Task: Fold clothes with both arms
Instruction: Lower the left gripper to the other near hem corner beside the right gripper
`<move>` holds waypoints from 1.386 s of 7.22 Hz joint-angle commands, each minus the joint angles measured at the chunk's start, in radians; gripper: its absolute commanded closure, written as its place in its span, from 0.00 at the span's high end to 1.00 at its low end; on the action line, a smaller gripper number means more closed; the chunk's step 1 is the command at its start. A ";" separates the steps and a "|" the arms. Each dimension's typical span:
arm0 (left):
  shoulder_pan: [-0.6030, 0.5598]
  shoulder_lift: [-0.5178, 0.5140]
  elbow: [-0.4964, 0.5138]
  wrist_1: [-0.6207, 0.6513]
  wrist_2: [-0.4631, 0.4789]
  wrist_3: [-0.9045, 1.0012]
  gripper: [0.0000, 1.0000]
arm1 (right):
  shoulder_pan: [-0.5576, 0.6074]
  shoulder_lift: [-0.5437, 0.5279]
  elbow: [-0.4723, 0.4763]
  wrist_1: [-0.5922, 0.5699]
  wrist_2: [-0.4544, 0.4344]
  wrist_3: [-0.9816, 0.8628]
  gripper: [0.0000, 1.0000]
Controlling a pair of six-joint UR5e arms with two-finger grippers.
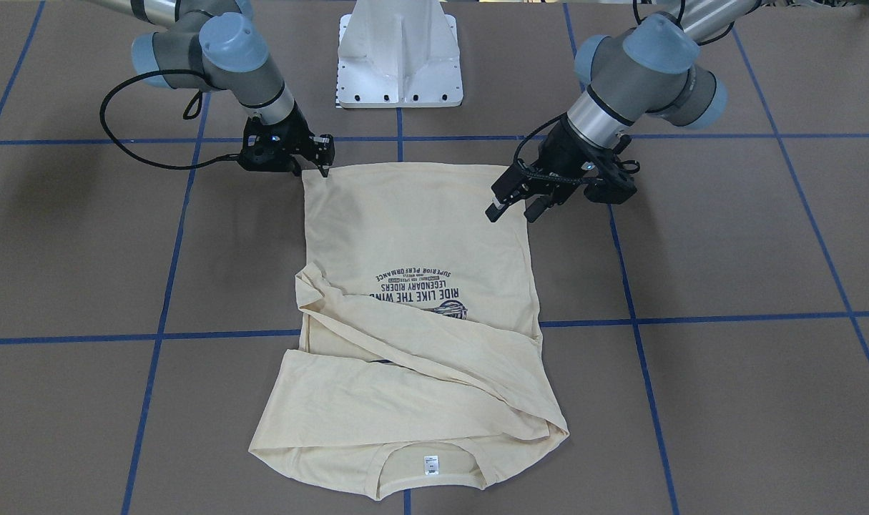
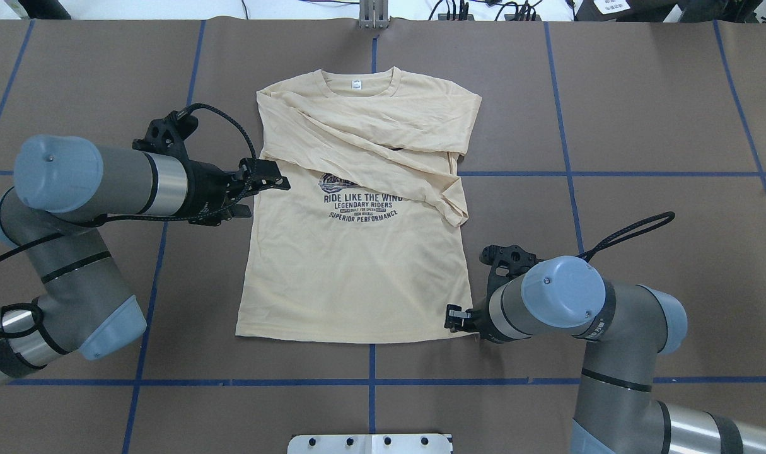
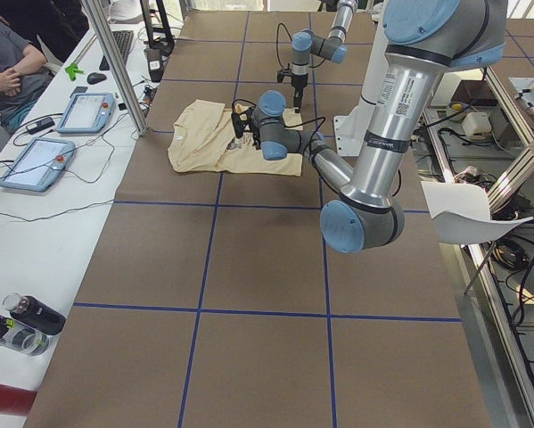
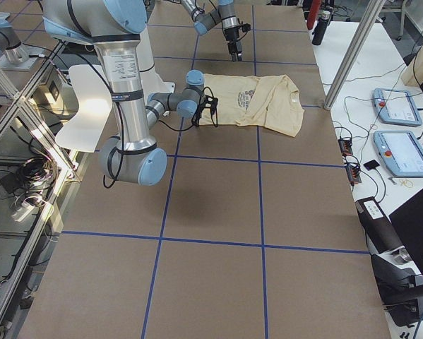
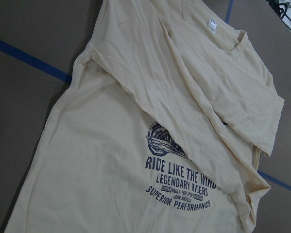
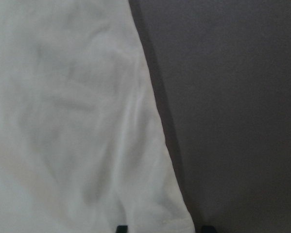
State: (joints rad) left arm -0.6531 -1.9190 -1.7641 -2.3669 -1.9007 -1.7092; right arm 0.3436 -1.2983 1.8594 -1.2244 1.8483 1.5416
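The clothes are one cream long-sleeved T-shirt (image 2: 351,271) lying flat, print up, at the table's middle (image 1: 420,236). Both sleeves are folded across its chest, and the neck label points away from the robot. My left gripper (image 2: 283,176) is open and hovers over the shirt's side edge level with the print; it also shows in the front view (image 1: 514,212). The left wrist view holds the shirt (image 5: 111,160) and some of the table around it. My right gripper (image 2: 452,315) is down at the hem corner nearest the robot (image 1: 323,168). In the right wrist view, the hem corner (image 6: 174,213) lies between its two parted fingertips.
The white pedestal base (image 1: 400,57) stands at the robot's edge of the table. Blue tape lines (image 2: 565,173) cross the brown table cover. Beyond the far edge are a white bench with tablets (image 3: 35,160), bottles (image 3: 26,321) and a seated person (image 3: 4,71).
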 commanded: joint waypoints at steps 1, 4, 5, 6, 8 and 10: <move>0.000 -0.002 -0.002 0.000 0.000 -0.001 1.00 | 0.000 0.001 0.003 -0.003 0.003 0.000 0.28; 0.001 -0.002 0.000 0.000 0.000 -0.001 1.00 | 0.003 0.002 0.018 0.000 -0.003 0.015 0.00; 0.001 -0.002 -0.002 0.000 0.002 -0.001 0.99 | 0.003 0.001 0.021 0.002 0.002 0.014 0.00; 0.000 0.000 -0.003 0.000 0.003 -0.001 0.99 | 0.006 -0.002 0.044 0.002 0.002 0.014 0.00; 0.007 0.090 -0.088 0.005 0.008 -0.003 1.00 | 0.006 0.001 0.072 0.002 0.000 0.015 0.00; 0.045 0.161 -0.124 0.008 0.023 -0.007 1.00 | 0.011 -0.002 0.093 0.002 0.000 0.014 0.00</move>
State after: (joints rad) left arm -0.6325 -1.7963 -1.8699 -2.3612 -1.8883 -1.7132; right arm 0.3518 -1.2989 1.9424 -1.2227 1.8486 1.5565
